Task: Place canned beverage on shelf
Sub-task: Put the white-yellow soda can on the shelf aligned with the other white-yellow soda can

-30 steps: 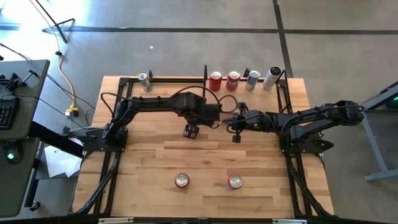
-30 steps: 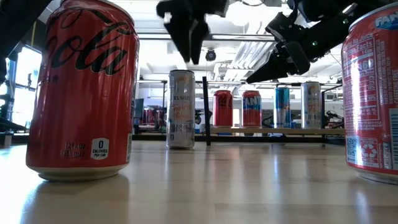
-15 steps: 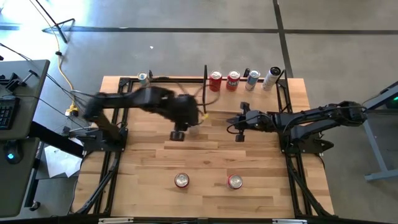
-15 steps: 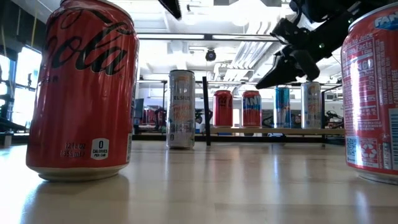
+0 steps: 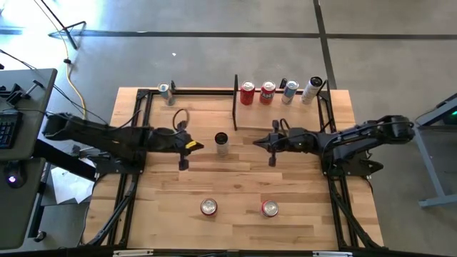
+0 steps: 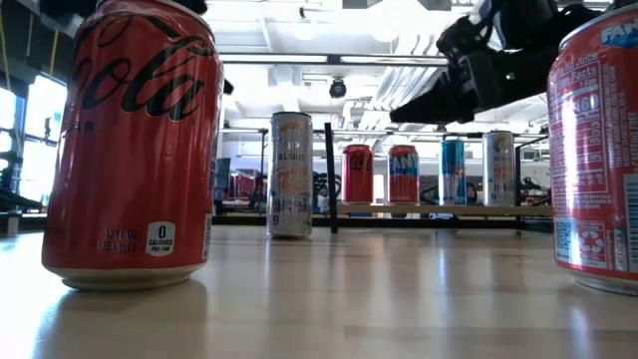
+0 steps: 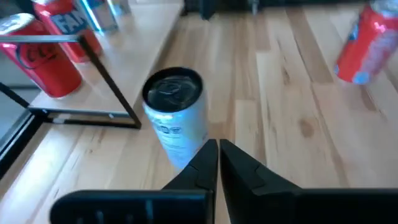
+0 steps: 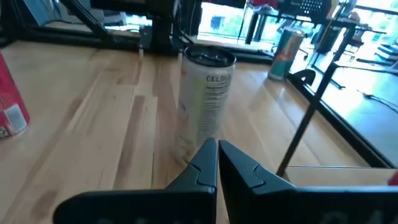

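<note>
A slim white can (image 5: 221, 143) stands upright on its base in the middle of the table, untouched; it also shows in the low view (image 6: 290, 175). My left gripper (image 5: 198, 146) is shut, to the can's left and apart from it, its fingertips (image 7: 217, 155) pointing at the can (image 7: 177, 121). My right gripper (image 5: 255, 141) is shut, to the can's right, also pointing at the can (image 8: 208, 99). The shelf (image 5: 278, 104) lies along the far edge with its black divider (image 5: 235, 89) at the left end; several cans stand on it.
Two red cans (image 5: 208, 207) (image 5: 269, 208) stand near the front edge and loom large in the low view (image 6: 135, 150). Another can (image 5: 166, 91) stands at the far left. Black frame bars run along the table's left, right and far sides.
My left gripper has drawn back from above the white can toward the table's left edge, tipping from pointing down to nearly level, and shutting from open. The white can has stayed standing in place. My right gripper has tipped up toward level.
</note>
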Controlling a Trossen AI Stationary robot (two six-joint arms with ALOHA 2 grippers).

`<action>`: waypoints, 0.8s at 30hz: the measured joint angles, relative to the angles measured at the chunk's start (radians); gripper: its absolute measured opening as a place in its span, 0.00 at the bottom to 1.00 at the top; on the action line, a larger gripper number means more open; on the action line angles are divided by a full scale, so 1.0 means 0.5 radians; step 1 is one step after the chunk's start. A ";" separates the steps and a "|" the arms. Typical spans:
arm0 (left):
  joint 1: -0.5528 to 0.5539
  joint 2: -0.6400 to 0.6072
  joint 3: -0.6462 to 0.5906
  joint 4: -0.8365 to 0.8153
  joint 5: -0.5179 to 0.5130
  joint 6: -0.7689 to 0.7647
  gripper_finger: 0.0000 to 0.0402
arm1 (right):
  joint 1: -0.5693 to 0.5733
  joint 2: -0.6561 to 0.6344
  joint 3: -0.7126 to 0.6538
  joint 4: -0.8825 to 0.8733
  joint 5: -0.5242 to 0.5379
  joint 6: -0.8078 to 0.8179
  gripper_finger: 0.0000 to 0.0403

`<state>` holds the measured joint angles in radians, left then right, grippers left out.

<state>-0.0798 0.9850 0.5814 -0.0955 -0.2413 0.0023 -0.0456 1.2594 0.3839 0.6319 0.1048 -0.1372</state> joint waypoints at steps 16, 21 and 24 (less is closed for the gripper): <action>0.270 0.035 -0.702 1.103 0.028 -0.011 0.00 | -0.005 0.675 0.652 0.060 -0.025 0.170 0.58; 0.298 0.036 -0.709 1.180 0.037 0.018 0.00 | -0.005 0.846 0.858 0.061 -0.009 0.169 0.77; 0.303 0.036 -0.709 1.194 0.043 0.012 0.00 | -0.005 0.936 0.946 0.060 0.061 0.158 0.79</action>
<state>0.0719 1.0031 0.2268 0.5014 -0.2195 0.0080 -0.0484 1.7274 0.8568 0.6617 0.1351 -0.0582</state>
